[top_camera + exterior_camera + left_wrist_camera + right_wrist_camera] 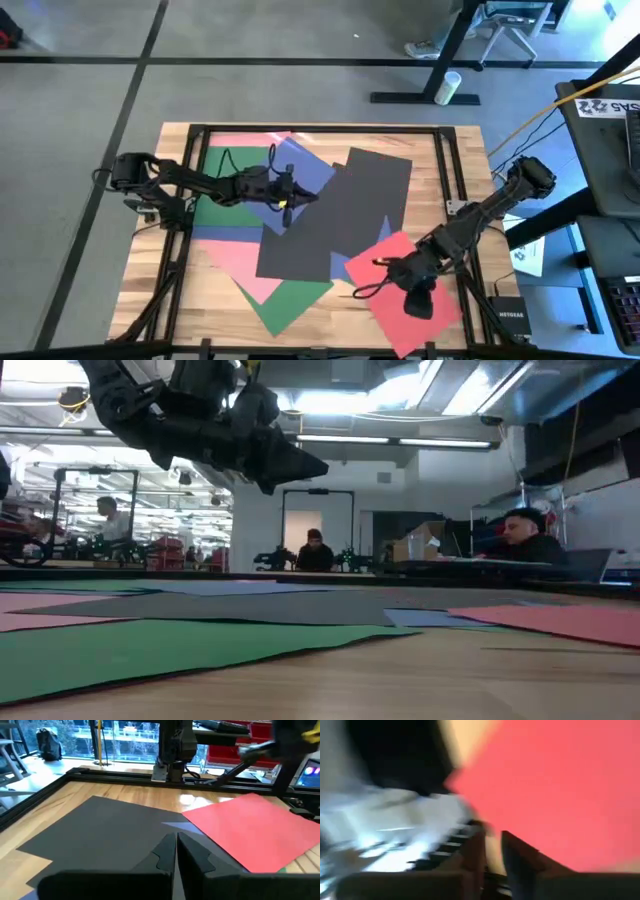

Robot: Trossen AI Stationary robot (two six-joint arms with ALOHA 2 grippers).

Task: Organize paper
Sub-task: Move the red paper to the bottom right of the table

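Note:
Overlapping paper sheets lie flat on the wooden table: two black sheets (345, 205) in the middle, a blue one (300, 165), green ones (290, 300), pink ones (240, 262) and a red sheet (420, 295) at the near right. My left gripper (300, 195) is shut and raised well above the blue and black sheets (290, 465). Its wrist view looks past the shut fingers (176, 851) onto black (100, 827) and red paper (250, 825). My right gripper (383, 268) is above the red sheet, a narrow gap between its fingers (494, 857). My left gripper touches nothing. My right gripper is raised well above the red sheet, not touching it, and its wrist view is smeared.
A black metal frame (445, 170) runs round the tabletop. A small white printed sheet (528, 255) and a black box (505, 315) lie beyond the table's right edge. Bare wood (170, 150) shows at the far left corner. People sit at desks (315, 550) in the room behind.

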